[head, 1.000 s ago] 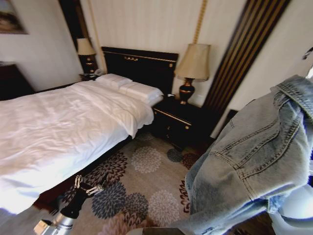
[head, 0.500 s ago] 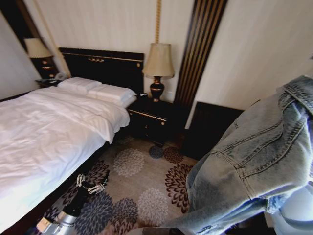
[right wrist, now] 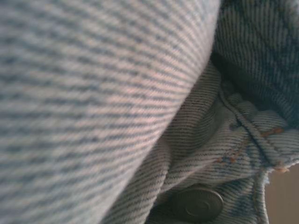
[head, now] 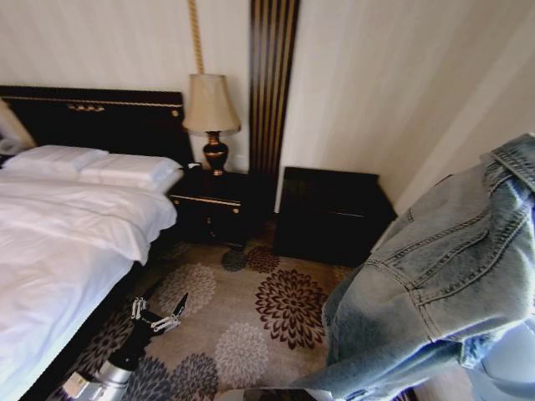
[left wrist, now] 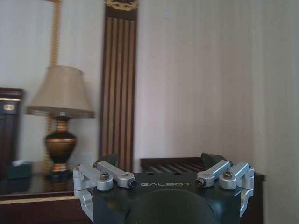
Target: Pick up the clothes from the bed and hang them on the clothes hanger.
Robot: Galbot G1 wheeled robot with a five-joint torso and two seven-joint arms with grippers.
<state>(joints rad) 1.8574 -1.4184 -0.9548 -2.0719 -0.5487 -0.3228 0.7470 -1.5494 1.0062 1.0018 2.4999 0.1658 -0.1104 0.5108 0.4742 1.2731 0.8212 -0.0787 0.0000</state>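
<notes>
The clothes (head: pixel 443 284), a faded light blue denim jacket, hang lifted at the right of the head view, draped over my right arm. My right gripper is hidden under the cloth. The right wrist view looks straight onto the denim (right wrist: pixel 93 93), with a metal button (right wrist: pixel 196 203) close by. My left gripper (head: pixel 167 296) is held low over the carpet beside the bed's foot. It is open and empty, and its fingers stand spread in the left wrist view (left wrist: pixel 161 161). The bed (head: pixel 50 251), with its white duvet and black headboard, lies at the left. The clothes hanger is out of view.
A dark nightstand (head: pixel 209 209) with a lamp (head: pixel 211 104) stands beside the bed. To its right, a low dark cabinet (head: pixel 330 213) stands against the striped wall. Floral carpet (head: pixel 251 317) covers the open floor between the bed and the jacket.
The whole head view has swung to the right: bed, lamp and nightstand have slid left, and the dark cabinet has come into view. The jacket and the left gripper keep their places in the picture.
</notes>
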